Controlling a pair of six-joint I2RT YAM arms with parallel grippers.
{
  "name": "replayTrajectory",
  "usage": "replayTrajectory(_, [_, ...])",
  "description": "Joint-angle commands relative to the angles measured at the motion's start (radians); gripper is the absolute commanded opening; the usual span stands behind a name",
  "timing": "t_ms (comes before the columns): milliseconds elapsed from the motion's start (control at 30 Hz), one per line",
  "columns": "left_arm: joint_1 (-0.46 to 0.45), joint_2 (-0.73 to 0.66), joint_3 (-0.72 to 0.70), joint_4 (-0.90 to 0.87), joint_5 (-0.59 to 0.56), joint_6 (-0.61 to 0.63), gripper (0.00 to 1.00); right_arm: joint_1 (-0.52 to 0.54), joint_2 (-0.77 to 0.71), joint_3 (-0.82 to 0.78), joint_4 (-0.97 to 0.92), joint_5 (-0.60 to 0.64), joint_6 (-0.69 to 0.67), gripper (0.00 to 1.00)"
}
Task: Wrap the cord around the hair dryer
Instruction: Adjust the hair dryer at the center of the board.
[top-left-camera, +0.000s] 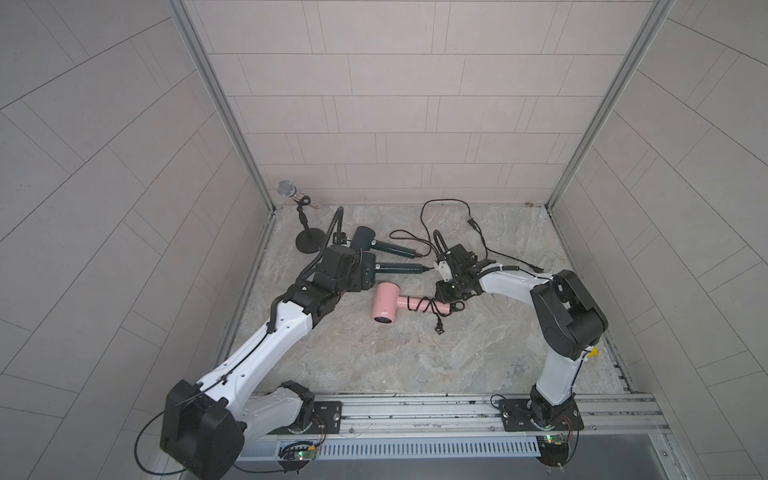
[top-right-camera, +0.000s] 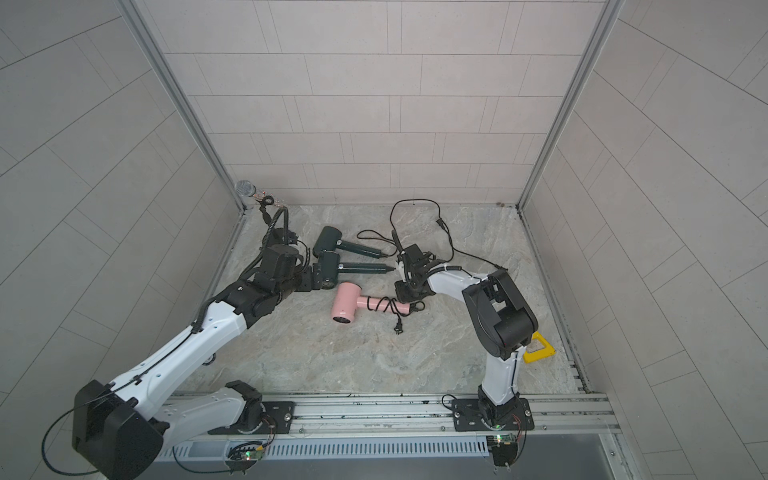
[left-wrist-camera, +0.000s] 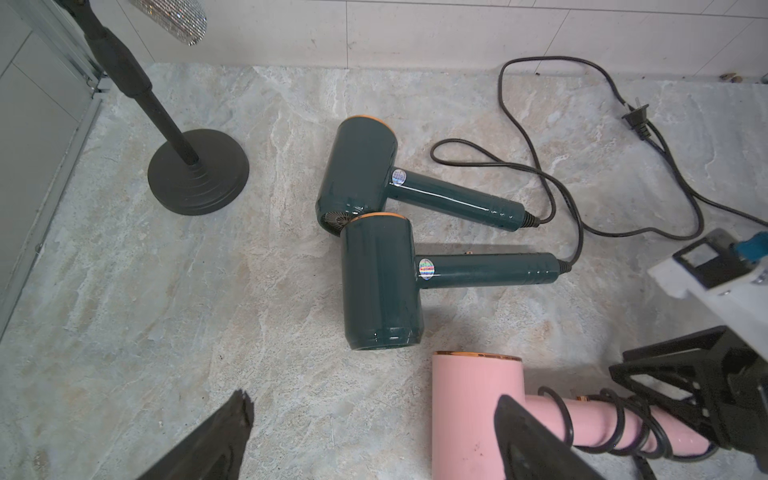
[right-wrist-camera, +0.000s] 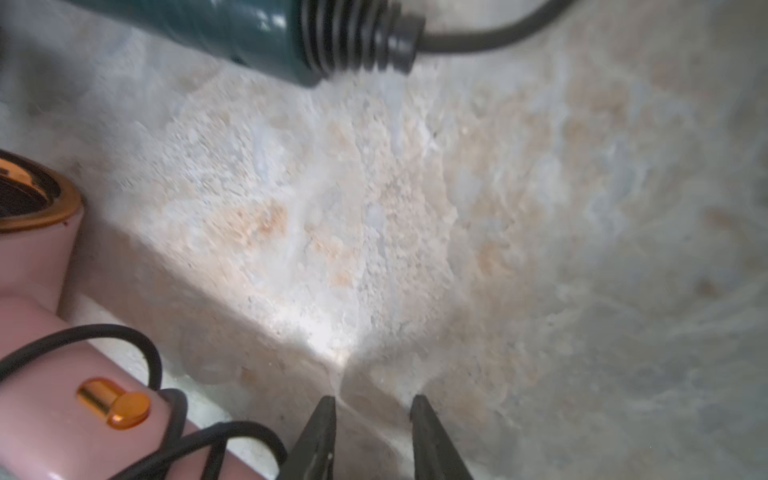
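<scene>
In both top views the pink hair dryer (top-left-camera: 386, 305) lies on its side on the marbled tabletop (top-left-camera: 415, 365), just below the middle of the frame. Its long axis runs left to right, with the barrel at the left and the handle pointing right. One dark end of the barrel faces the lower edge of the frame. A black cord (top-left-camera: 423, 305) is wound in loose turns around the handle, and its plug (top-left-camera: 439, 329) lies just below the handle's end. Above it lie two green hair dryers (top-left-camera: 399, 268), handles also pointing right. Their loose cords (top-left-camera: 424, 216) trail over the upper right of the tabletop. The left claw (top-left-camera: 363, 284) sits just left of the pink barrel, and the right claw (top-left-camera: 444, 296) sits just above the handle's end. A microphone (top-left-camera: 286, 189) on a stand (top-left-camera: 309, 242) is at the upper left. In a top view a yellow piece (top-right-camera: 539, 348) shows behind the right arm.

In the left wrist view the left claw's jaws stand wide apart and grip nothing. One finger (left-wrist-camera: 532, 440) overlaps the spot where the pink barrel meets the handle; contact cannot be told. The two green barrels touch.

In the right wrist view the right claw's fingertips (right-wrist-camera: 320, 432) stand slightly apart with only bare tabletop between them. They are beside the cord-wrapped handle, which bears a gold switch (right-wrist-camera: 114, 403).
</scene>
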Motion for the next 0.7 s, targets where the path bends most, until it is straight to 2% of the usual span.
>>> replayTrajectory(0, [0.005, 0.013, 0.041, -0.023, -0.022, 0.031, 0.95, 0.005, -0.064, -0.01, -0.01, -0.001, 0.017, 0.34])
replayTrajectory(100, [0.016, 0.056, 0.074, -0.022, -0.036, 0.048, 0.95, -0.011, -0.071, 0.054, -0.069, 0.027, -0.02, 0.36])
replayTrajectory(200, [0.052, 0.139, 0.129, -0.049, -0.027, 0.082, 0.99, -0.035, -0.111, 0.121, -0.127, 0.038, -0.051, 0.42])
replayTrajectory(400, [0.149, 0.296, 0.17, -0.056, 0.152, 0.119, 1.0, -0.055, -0.224, 0.123, -0.206, 0.032, -0.065, 0.55])
replayTrajectory(500, [0.157, 0.384, 0.223, -0.073, 0.19, 0.142, 1.0, -0.054, -0.259, 0.091, -0.229, 0.031, -0.061, 0.6])
replayTrajectory(667, [0.156, 0.545, 0.373, -0.23, 0.264, 0.194, 1.0, -0.058, -0.286, 0.062, -0.249, 0.049, -0.064, 0.66])
